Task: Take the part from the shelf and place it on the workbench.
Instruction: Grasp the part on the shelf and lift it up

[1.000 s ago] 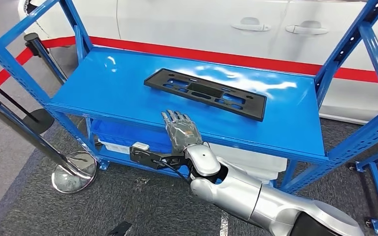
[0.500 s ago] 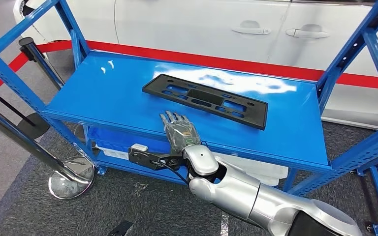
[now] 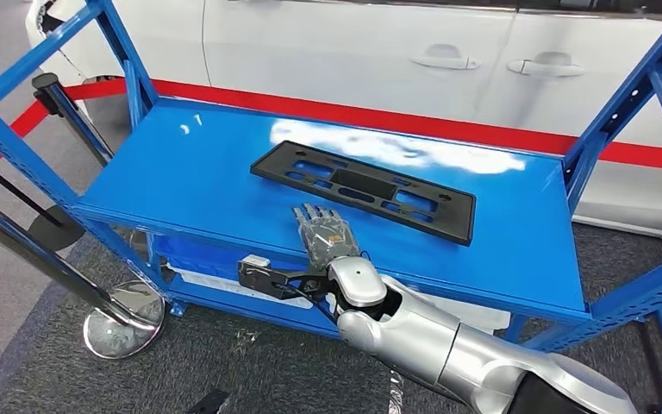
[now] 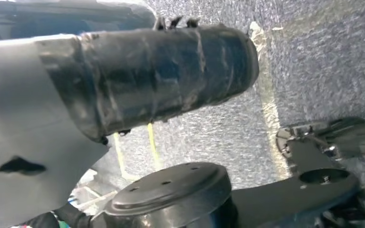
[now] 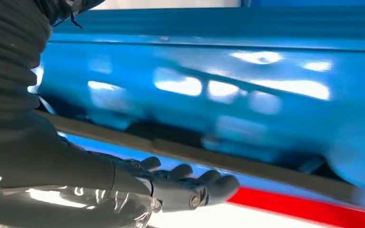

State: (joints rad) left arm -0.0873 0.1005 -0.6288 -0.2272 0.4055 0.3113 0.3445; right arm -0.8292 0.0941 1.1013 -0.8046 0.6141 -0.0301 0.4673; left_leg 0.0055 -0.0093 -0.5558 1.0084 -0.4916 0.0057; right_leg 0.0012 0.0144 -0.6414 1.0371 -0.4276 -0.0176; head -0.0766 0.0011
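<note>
The part is a long flat black plate with several cut-outs, lying on the blue shelf toward its middle. My right hand lies palm down over the shelf's front portion, fingers stretched out and pointing at the plate's near edge, a short gap away, holding nothing. In the right wrist view the same fingers reach out below the plate's dark edge. In the left wrist view a grey cover of my left hand fills the side; its fingers are hidden.
Blue uprights frame the shelf on both sides. A white car with a red barrier belt in front stands right behind it. A chrome stanchion base and slanted post stand on the grey carpet at the left. A lower shelf holds white items.
The camera has shifted a little. My right hand has edged forward over the shelf, so its fingertips are slightly closer to the black plate. The plate has not moved.
</note>
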